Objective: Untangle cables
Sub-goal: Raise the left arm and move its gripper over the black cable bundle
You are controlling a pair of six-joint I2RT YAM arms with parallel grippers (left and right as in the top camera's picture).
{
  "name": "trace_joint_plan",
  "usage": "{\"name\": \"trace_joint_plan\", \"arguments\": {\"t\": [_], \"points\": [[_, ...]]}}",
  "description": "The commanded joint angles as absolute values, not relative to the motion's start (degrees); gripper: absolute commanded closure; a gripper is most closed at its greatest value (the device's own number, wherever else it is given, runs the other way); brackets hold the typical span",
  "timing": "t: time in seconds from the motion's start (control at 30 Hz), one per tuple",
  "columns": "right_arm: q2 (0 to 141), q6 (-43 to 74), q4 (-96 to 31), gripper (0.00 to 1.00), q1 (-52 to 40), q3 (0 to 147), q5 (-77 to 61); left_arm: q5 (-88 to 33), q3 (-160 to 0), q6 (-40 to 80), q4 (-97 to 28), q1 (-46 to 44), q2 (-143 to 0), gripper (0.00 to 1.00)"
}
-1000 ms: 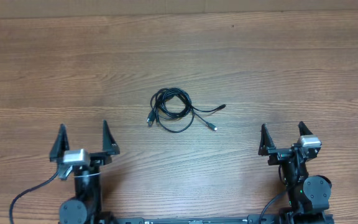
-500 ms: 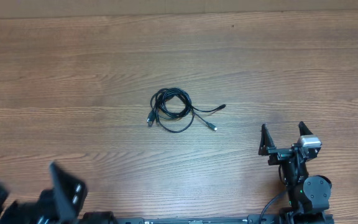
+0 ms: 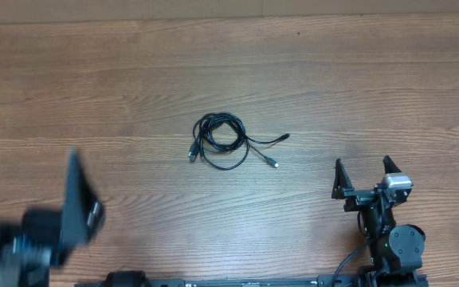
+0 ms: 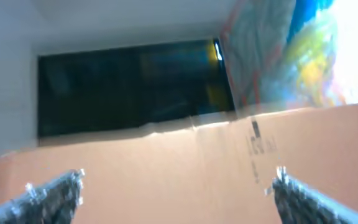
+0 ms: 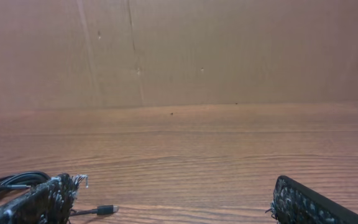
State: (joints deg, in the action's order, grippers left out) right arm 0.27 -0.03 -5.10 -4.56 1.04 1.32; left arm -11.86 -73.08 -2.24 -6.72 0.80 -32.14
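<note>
A brown wood-grain counter [image 3: 309, 72] fills the overhead view, its grain running side to side. A plain tan cardboard wall [image 5: 229, 50] with faint vertical creases stands along its far edge. In the blurred left wrist view, a dark rectangular pane [image 4: 129, 87] sits above a cardboard panel [image 4: 166, 168] bearing a small dark printed mark [image 4: 257, 140]. A blurry blue, yellow and white shape [image 4: 303, 50] fills the upper right corner.
</note>
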Motion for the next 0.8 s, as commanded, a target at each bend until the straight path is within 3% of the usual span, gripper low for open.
{"name": "trace_joint_plan", "arguments": {"t": [0.0, 0.4, 0.77], "points": [[0.2, -0.3, -4.7, 0.00, -4.4, 0.5, 1.2, -19.3, -82.7, -1.0, -14.5, 1.1, -41.5, 0.00], [0.2, -0.3, -4.7, 0.00, -4.4, 0.5, 1.2, -31.6, -116.8, -0.7, -56.9, 1.1, -71.7, 0.00], [0.2, -0.3, -4.8, 0.00, -4.4, 0.5, 1.2, -35.9, -120.1, -0.6, -77.7, 1.1, -86.7, 0.00]]}}
